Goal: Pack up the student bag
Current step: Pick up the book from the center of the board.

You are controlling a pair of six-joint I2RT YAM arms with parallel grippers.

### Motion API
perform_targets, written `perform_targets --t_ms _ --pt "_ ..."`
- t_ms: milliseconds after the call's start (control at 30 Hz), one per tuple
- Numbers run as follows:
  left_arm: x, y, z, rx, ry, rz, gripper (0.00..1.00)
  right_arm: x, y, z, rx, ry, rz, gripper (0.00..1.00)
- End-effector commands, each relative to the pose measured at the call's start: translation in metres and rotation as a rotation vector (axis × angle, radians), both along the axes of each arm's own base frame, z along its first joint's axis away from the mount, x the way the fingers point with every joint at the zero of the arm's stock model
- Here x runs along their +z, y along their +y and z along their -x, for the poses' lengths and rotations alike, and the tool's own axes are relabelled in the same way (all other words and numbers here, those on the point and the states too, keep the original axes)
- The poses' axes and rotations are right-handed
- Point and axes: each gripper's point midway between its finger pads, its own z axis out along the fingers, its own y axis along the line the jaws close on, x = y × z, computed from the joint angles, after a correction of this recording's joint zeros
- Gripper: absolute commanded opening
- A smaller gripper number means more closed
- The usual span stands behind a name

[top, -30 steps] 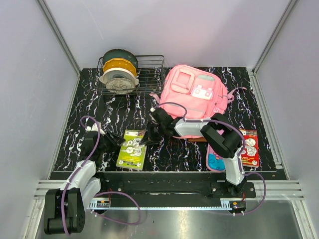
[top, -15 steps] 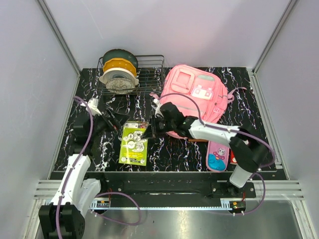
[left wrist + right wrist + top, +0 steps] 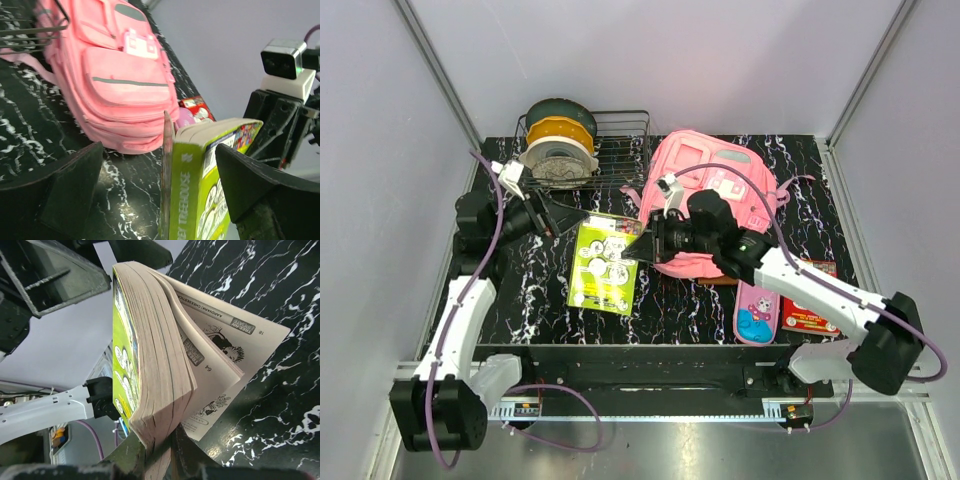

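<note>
- Black tabletop veined with white like marble, glossy, boxed in by pale matte walls.
- Soft pink fabric backpack lies at the back right of the tabletop on its back. Its padded front pockets face up, with a grey strip and a white-and-grey patch.
- Dark wire rack stands just left of the backpack, holding round bowls and dishes in green, yellow and white.
- Thick paperback book with a lime-green glossy cover is in front of the backpack's left side, raised off the tabletop.
- The right wrist view shows the book's cream page block bending and a few loose pages sagging open, printed with line drawings.
- Right gripper reaches across the backpack's front edge and is clenched on the book's edge, the pages pinched between its dark fingers.
- Left gripper, left of the backpack, is released. Its wedge-shaped jaws are spread wide on either side of the book's spine, with gaps showing.
- Flat pink zippered pencil case with a blue cartoon print lies in front of the backpack, beside a red book.
</note>
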Motion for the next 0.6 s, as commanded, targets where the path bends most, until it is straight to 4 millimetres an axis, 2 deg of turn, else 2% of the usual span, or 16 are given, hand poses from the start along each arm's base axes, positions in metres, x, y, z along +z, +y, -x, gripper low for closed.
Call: perform_targets --t_ms 0,67,100,400,467,567 --pt "0.032 -0.021 0.012 -0.203 -0.09 0.065 0.99 0.039 -0.014 -0.009 -0.027 -0.119 -0.077 0.0" --pt "0.034 -0.026 0.014 -0.261 -0.096 0.067 0.99 0.04 -0.016 -0.01 -0.033 -0.12 -0.077 0.0" --pt "0.033 -0.037 0.021 -0.307 -0.083 0.063 0.99 0.039 -0.017 -0.012 -0.039 -0.117 -0.075 0.0" --pt "0.036 -0.085 0.055 -0.575 -0.133 0.025 0.99 0.042 -0.021 -0.013 -0.022 -0.133 -0.094 0.0" --pt "0.033 -0.088 0.053 -0.585 -0.13 0.013 0.95 0.043 -0.023 -0.013 -0.015 -0.138 -0.098 0.0" --pt "0.028 -0.091 0.053 -0.616 -0.105 0.019 0.8 0.046 -0.026 -0.01 0.009 -0.154 -0.104 0.0"
